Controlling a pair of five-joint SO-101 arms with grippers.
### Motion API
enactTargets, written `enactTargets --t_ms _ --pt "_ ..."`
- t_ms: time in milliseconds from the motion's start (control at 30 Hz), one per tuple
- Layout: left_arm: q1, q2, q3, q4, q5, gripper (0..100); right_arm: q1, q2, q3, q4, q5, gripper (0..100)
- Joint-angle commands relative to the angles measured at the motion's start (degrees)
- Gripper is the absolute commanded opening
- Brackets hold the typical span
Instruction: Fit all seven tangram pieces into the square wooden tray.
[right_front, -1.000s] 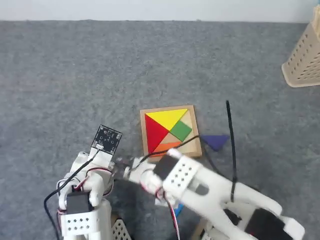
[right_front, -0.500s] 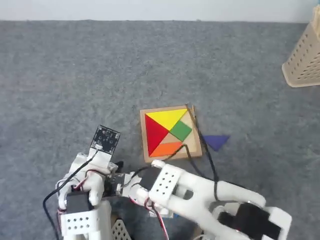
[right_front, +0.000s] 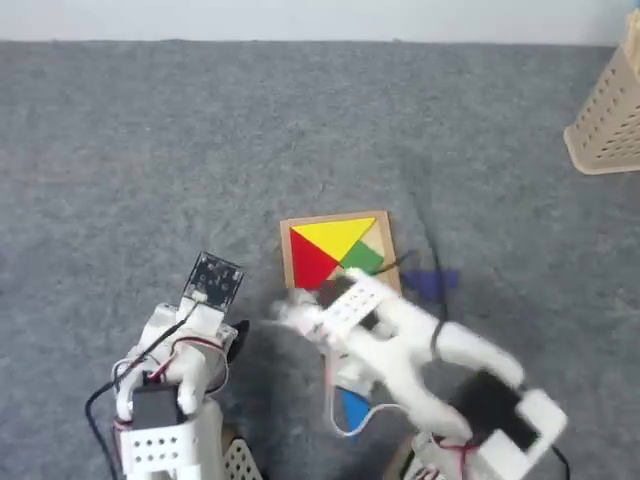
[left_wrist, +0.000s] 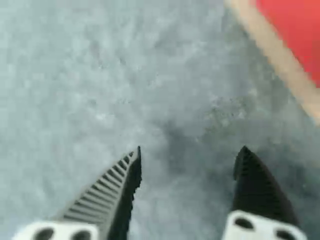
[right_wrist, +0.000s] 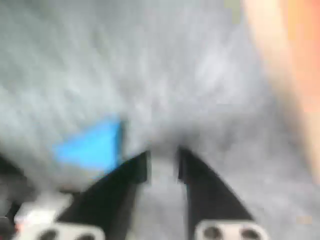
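Lying just beside the right hand (right_wrist: 162, 159): blue triangle (right_wrist: 90, 145); not gripped.

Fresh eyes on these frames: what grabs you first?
The square wooden tray mid-table, holding a yellow piece, a red piece and a green piece, with the right arm lying across its near side. Two strays on the grey carpet: a purple piece just right of the tray and a blue piece near that arm's base.
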Motion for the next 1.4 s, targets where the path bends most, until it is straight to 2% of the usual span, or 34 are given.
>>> enactTargets --t_ms 0,333,533,733,833,1033,1133,1367 --pt "0.26 -0.97 -0.57 -0.09 -0.18 28 3.91 0.31 0.97 -0.13 1.14 10.2" --pt "0.26 -0.97 -0.57 -0.09 -0.18 28 4.18 -8.31 2.37 1.63 1.49 10.2" --pt "0.26 -0.97 -0.57 -0.09 -0.18 28 3.74 -26.95 4.84 3.74 1.93 10.1" --pt "0.26 -0.97 -0.57 -0.09 -0.18 28 -3.74 -41.36 15.03 1.36 6.95 10.1" --pt "0.26 -0.97 -0.57 -0.09 -0.18 28 -6.46 -42.59 16.53 1.45 8.00 10.2" --pt "0.26 -0.97 -0.57 -0.09 -0.18 28 -6.81 -43.12 18.02 1.54 7.65 10.5" --pt "0.26 -0.97 -0.57 -0.09 -0.18 28 -7.60 -43.12 17.93 1.19 5.19 10.6" --pt "0.26 -0.97 -0.57 -0.09 -0.18 28 -18.77 -42.51 18.20 0.75 4.04 10.6"
